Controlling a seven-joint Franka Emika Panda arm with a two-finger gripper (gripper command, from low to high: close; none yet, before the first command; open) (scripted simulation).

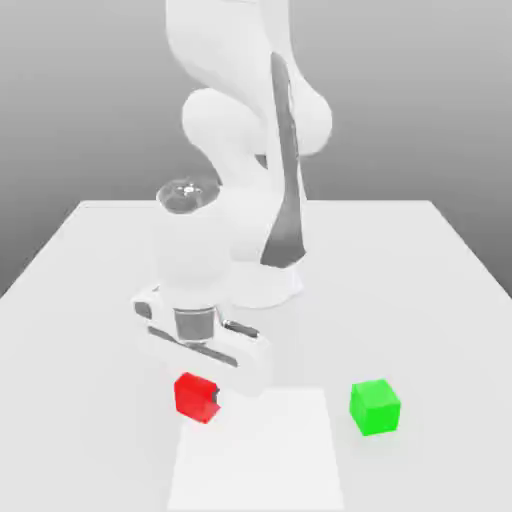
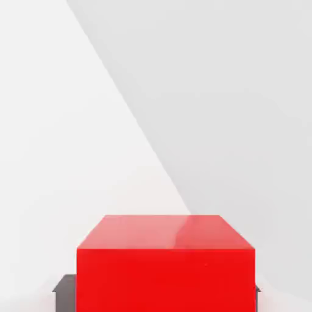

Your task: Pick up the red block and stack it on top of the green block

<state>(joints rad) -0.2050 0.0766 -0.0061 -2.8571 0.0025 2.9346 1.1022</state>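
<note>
In the exterior view, my gripper is down low over the desk, closed on the red block. The block is by the edge of the white patch, over on the exterior view's left. The green block sits well apart from it, on the exterior view's right, with nothing on top.

In the hand view, I see the red block close up, with a dark finger pad pressed to one side and a bit of the other pad on the far side. So I think I am at the grabbing step. Next I should lift straight up, high enough to clear the green block, then go across and set the red one down flat on it.
</note>
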